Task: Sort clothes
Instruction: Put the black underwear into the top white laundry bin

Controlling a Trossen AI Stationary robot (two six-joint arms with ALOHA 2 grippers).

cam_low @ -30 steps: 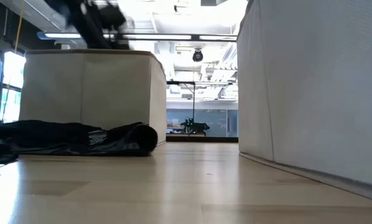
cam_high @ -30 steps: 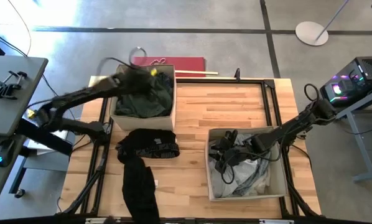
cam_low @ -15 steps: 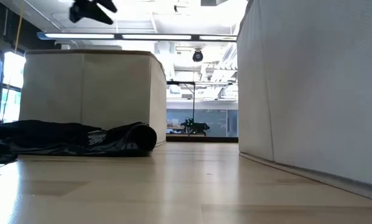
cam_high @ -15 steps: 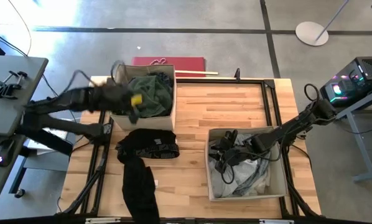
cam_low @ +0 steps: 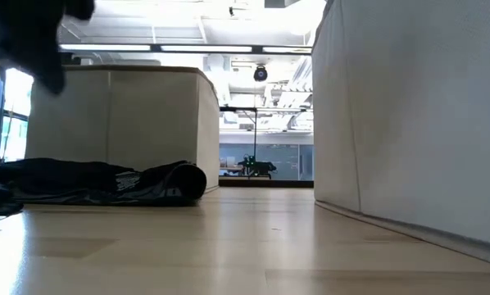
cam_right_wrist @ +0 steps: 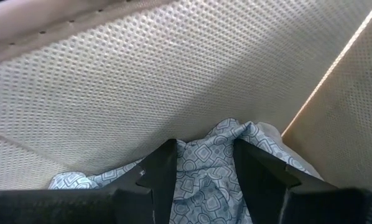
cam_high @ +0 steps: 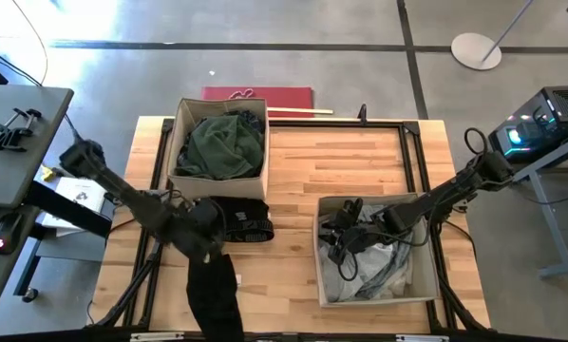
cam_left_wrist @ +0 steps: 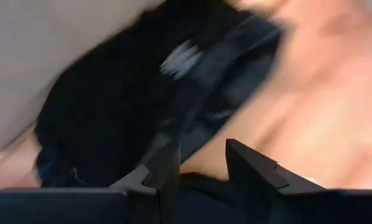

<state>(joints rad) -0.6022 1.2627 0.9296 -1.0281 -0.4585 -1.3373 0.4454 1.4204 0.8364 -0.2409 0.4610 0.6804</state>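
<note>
Left gripper (cam_high: pixel 206 237) hangs partly open and empty over the black clothes (cam_high: pixel 229 220) on the bench (cam_high: pixel 360 161), probably lining up a grab. Right gripper (cam_high: pixel 336 239) sits in the box (cam_high: pixel 379 294), can't tell its grip.

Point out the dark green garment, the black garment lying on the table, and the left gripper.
dark green garment (cam_high: pixel 225 142), high view, middle of the heap.
black garment (cam_high: pixel 214 290), high view, its long lower part.
left gripper (cam_high: pixel 206 239), high view, over the black cloth.

Bright, even overhead light; left wrist view heavily motion-blurred.
</note>
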